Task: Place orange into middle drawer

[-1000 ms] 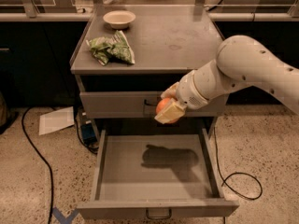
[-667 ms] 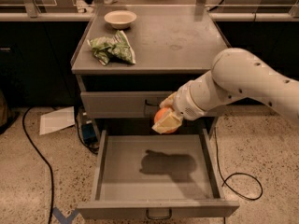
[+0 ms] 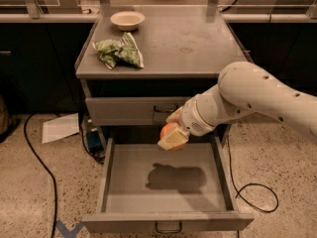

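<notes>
The orange [image 3: 168,131] is a small round fruit held between the pale fingers of my gripper [image 3: 172,134]. The gripper hangs at the end of the white arm, which comes in from the right. It is above the back middle of the open middle drawer [image 3: 114,182], a wide shallow grey drawer with low walls and a small loop handle [image 3: 168,227] at its front. The orange is in the air, well above the drawer floor, with its shadow on the floor below. The fingers cover part of the orange.
The closed top drawer front [image 3: 124,110] with a black loop handle is just behind the gripper. On the cabinet top [image 3: 198,43] lie a green-and-white foil bag [image 3: 120,52] and a beige bowl [image 3: 127,19]. Cables [image 3: 39,162] and a sheet of paper [image 3: 60,128] lie on the floor.
The arm has moved down and to the left with the orange, from beside the top drawer front to above the back of the open drawer.
</notes>
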`<move>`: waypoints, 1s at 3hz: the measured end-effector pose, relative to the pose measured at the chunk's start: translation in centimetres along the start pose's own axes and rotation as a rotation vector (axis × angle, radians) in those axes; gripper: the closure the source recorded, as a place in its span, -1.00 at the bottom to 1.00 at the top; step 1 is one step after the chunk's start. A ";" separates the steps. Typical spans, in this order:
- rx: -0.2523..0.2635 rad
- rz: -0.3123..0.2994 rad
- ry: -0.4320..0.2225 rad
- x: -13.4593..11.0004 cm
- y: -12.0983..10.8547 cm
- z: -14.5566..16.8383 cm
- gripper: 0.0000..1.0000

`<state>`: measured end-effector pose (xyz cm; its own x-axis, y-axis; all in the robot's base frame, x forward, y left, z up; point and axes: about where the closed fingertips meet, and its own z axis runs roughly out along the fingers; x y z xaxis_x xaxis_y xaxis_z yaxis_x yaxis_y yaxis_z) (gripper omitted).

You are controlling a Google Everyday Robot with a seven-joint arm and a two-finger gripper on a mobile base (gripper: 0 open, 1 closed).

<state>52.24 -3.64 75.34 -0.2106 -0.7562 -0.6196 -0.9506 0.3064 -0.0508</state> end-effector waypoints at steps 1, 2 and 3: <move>-0.035 -0.018 -0.003 1.8 1.6 2.5 1.00; -0.080 -0.035 -0.008 4.4 3.7 6.0 1.00; -0.106 -0.009 -0.008 7.9 5.8 9.7 1.00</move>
<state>47.29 -2.24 62.54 -0.2006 -0.7539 -0.6256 -0.9713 0.2366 0.0264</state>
